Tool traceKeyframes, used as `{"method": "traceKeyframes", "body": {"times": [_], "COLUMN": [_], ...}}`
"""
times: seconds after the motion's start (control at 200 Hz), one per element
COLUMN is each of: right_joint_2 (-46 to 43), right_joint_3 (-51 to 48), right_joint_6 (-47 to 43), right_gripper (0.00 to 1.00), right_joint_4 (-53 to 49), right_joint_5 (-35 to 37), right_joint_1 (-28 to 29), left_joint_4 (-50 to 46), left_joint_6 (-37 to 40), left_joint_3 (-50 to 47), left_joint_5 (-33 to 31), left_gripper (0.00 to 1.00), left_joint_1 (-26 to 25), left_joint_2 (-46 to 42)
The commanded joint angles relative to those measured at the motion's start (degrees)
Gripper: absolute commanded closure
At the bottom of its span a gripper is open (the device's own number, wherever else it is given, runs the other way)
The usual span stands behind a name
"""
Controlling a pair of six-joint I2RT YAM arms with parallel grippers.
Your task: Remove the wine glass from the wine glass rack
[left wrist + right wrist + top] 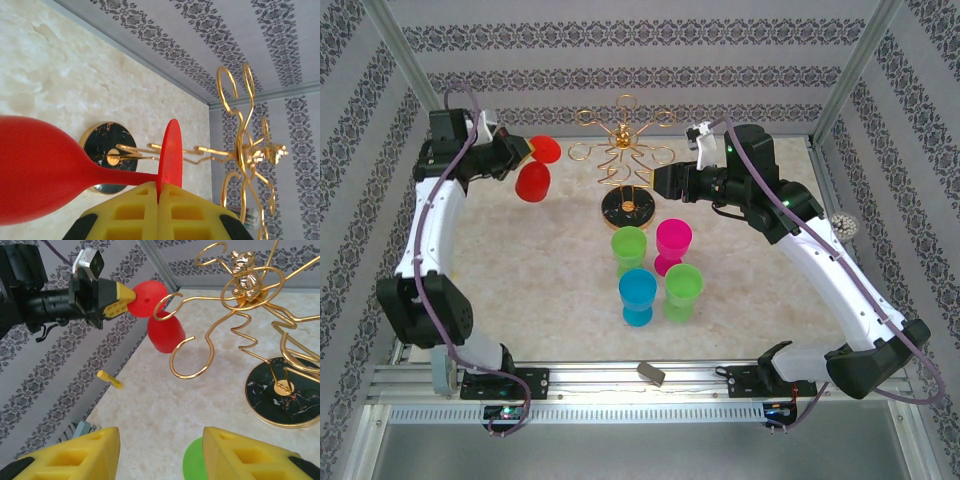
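At ten o'clock from the wine glass rack [628, 208], off its arms, the red wine glass [532, 183] is hanging above the worktop [520, 270] upside down. Its flat round foot is facing up, its smooth opaque bowl is pointing down, and its long axis is tilting off upright. The left jaws, with ribbed yellow pads [130, 210], are clamping the foot's rim, the disc sitting edge-on in the seam between them. The right jaws are standing half parted at three o'clock of the rack, gripping nothing. The rack is standing upright, thin gold wire curling into spiral arms over a round black gold-rimmed base.
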Motion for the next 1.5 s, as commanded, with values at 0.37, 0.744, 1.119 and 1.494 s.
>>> {"method": "traceKeyframes", "body": {"times": [0.37,0.744,1.119,1.494], "right_joint_2": [0.9,-2.6,-7.1,-5.1], "right_joint_3": [-0.2,-4.1,-9.0,-8.1], "right_joint_6": [2.0,1.7,2.2,1.9], "right_gripper": [0.53,0.53,0.53,0.53], "right_joint_4": [2.2,2.1,2.2,3.6], "right_joint_5": [-4.9,-4.0,-1.9,-3.4], "right_joint_1": [0.0,2.8,3.8,3.7], "left_joint_4": [-14.8,-23.0,-22.1,-14.9], "left_joint_6": [16.9,29.2,46.5,52.6], "left_joint_3": [-13.0,-16.2,-24.4,-39.7], "left_joint_5": [-10.1,-39.7,-71.8,-87.8], "left_gripper": [1.0,1.0,1.0,1.0], "left_joint_1": [-4.7,-26.1,-38.0,-43.7], "left_joint_2": [-21.6,-25.1,-25.0,-34.7]}}
